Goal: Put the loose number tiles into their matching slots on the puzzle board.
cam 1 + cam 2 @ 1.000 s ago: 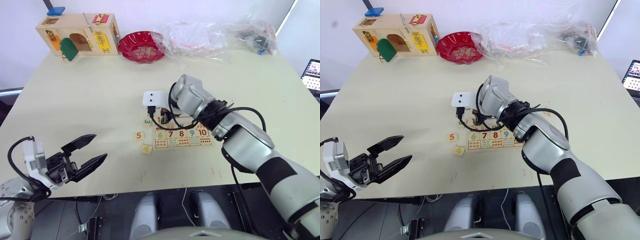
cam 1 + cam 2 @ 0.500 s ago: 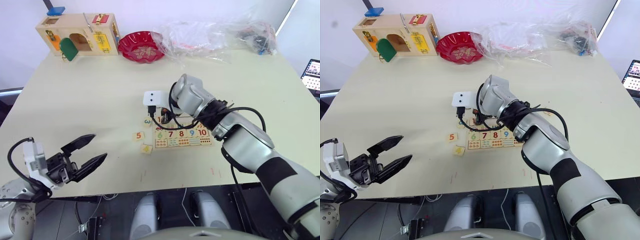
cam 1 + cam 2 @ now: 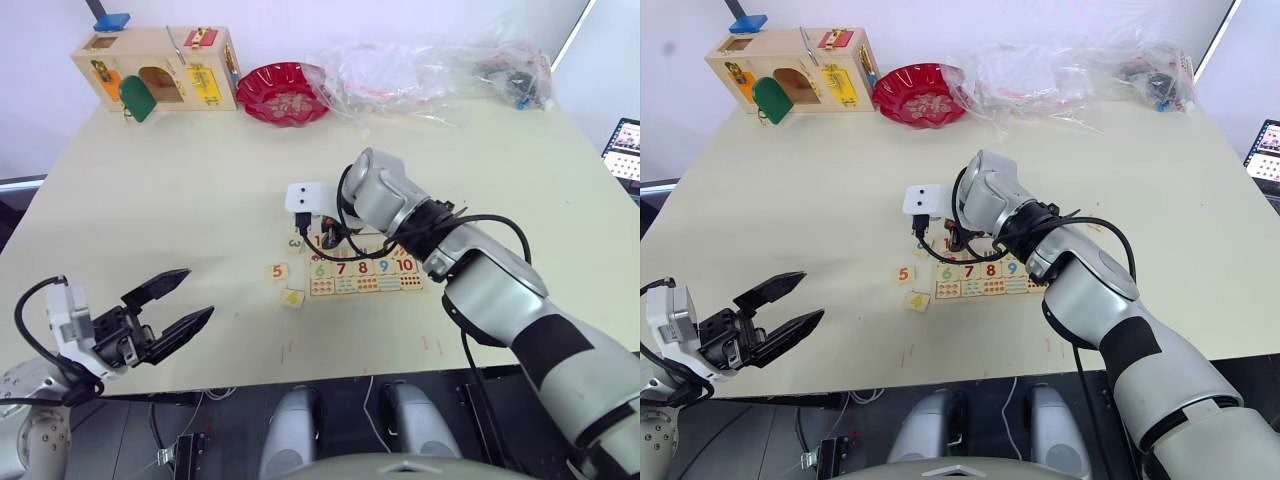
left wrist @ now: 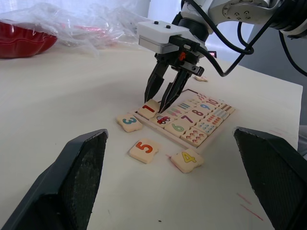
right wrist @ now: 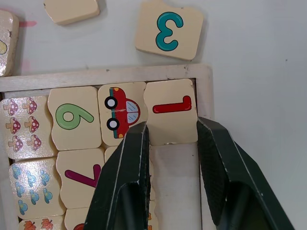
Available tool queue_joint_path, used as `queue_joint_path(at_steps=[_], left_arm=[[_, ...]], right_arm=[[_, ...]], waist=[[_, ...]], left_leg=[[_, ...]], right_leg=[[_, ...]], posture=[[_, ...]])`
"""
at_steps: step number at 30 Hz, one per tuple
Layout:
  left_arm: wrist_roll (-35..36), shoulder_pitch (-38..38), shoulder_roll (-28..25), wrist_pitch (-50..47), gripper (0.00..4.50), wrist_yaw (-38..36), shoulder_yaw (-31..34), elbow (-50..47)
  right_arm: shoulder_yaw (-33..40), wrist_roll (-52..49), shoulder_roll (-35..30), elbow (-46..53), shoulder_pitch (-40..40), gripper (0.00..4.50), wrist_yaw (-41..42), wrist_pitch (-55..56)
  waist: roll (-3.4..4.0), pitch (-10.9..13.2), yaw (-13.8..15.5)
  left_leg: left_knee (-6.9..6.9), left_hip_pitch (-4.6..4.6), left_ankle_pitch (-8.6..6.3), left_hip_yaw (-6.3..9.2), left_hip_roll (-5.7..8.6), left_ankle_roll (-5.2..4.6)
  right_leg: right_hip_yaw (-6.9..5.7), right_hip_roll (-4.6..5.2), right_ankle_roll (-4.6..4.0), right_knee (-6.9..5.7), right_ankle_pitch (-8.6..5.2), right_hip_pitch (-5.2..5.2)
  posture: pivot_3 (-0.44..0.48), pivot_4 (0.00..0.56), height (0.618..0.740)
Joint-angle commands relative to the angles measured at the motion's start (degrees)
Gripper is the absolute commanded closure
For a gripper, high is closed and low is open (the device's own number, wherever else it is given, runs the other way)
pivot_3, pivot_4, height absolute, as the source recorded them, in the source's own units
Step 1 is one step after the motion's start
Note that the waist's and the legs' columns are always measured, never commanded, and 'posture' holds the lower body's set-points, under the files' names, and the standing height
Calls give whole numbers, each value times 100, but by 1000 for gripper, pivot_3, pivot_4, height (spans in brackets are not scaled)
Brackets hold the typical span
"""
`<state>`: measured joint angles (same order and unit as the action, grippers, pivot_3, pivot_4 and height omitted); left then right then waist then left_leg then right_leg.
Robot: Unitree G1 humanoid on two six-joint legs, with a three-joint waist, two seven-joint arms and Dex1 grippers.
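Head views: I see the puzzle board (image 3: 364,268) at frame centre on the table (image 3: 180,200). My right gripper (image 3: 330,236) stands over the board's upper left corner. Tile 3 (image 3: 294,243) lies just left of that corner, tile 5 (image 3: 276,271) and tile 4 (image 3: 293,297) lower left of it. My left gripper (image 3: 175,305) hovers at lower left, fingers spread, holding nothing, well apart from the board.

Left wrist view: the right gripper's two fingers point down onto tile 1 (image 4: 149,108), which sits at the board's left corner; 3, 5 and 4 lie loose on the table beside it.

Right wrist view: tile 1 lies in the corner slot (image 5: 178,158) beside the car picture tile (image 5: 121,111). My fingers (image 5: 133,165) stand either side of its lower edge, parted, not clamping it, as far as I can judge.

Step in hand, I judge: seating and releasing tile 1. The next move calls for lifting clear, then reaching tile 3.
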<state>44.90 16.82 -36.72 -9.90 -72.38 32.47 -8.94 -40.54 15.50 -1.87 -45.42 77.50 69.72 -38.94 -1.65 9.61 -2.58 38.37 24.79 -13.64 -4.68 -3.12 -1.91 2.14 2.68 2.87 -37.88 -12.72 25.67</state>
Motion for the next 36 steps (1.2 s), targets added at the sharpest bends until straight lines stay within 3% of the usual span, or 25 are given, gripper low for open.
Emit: queue_joint_path(at_steps=[1,8,13,18,27,31,33,36], left_arm=[[41,28,-16,64,0,2,89,-116],[34,7,-12,64,0,11,59,-115],[33,-13,9,77,0,37,50,-123],[34,-3,28,88,0,60,54,-144],[61,2,-8,45,0,49,50,-167],[53,-77,-68,19,0,24,34,-104],[45,-146,-93,5,0,24,21,-67],[28,-203,-107,2,0,15,7,-38]], right_arm=[[148,12,31,165,54,2088,-8,16],[353,-87,-116,358,117,2088,-11,2],[749,-592,-676,1416,-350,2088,568,-51],[1947,-1403,-983,1860,-1318,2088,108,1135],[2376,-1689,-998,1562,-1797,2088,-374,1711],[2373,-1726,-892,1361,-1787,3344,-501,1671],[2383,-1714,-832,1157,-1717,4403,-593,1767],[2380,-1683,-775,921,-1645,4403,-651,1920]], waist=[[0,0,0],[0,0,1],[-1,-1,23],[-7,-4,18],[-5,-3,0],[-5,-3,9],[-5,-3,14],[-5,-3,14]], left_leg=[[0,0,0,1,0,0],[-1,1,0,5,0,1],[-1,6,1,17,-1,3],[1,2,3,28,3,3],[-3,0,10,43,1,13],[-2,1,13,49,1,18],[0,-1,14,56,1,19],[-1,-1,14,60,2,20]], right_leg=[[-1,0,0,0,0,0],[-5,0,-2,0,-1,0],[-18,2,-4,3,-2,-4],[-38,6,-4,1,-2,-14],[-52,-3,-2,-7,1,-16],[-59,-2,-2,-8,1,-19],[-64,-1,-5,-7,-1,-26],[-68,-1,-4,-6,0,-27]], posture=[[0,150,740],[0,150,740],[0,150,740],[0,150,740],[0,150,740],[0,150,740],[0,150,740],[0,150,740]])
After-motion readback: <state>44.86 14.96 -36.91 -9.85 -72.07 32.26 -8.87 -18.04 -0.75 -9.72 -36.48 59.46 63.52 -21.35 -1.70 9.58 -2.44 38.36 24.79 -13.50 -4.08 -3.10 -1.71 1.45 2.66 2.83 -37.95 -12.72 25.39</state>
